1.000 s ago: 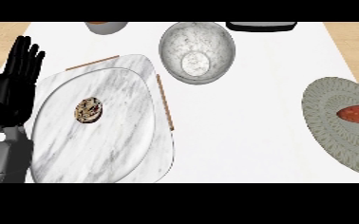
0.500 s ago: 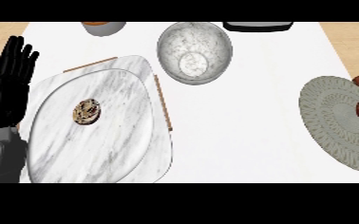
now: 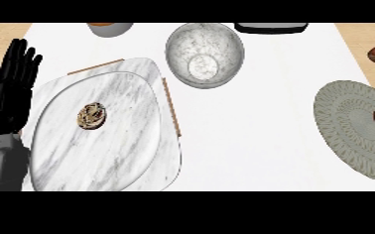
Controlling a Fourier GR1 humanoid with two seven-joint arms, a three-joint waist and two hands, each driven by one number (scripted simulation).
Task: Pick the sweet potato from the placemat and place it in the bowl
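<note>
One hand (image 3: 18, 87), the left, rests with fingers straight; the placemat (image 3: 350, 124) is cut off, to the right of the bowl (image 3: 204, 54).

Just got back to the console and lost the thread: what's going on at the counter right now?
The sweet potato is being lifted off the placemat at this moment. The left hand rests open at the view's left edge, fingers up, beside the marble plate, which carries a small brown item. The right hand is out of view. The marble bowl near the counter's far side is empty. The round grey placemat at the right edge has nothing on its visible part, though a reddish-brown thing peeks in above it.
</note>
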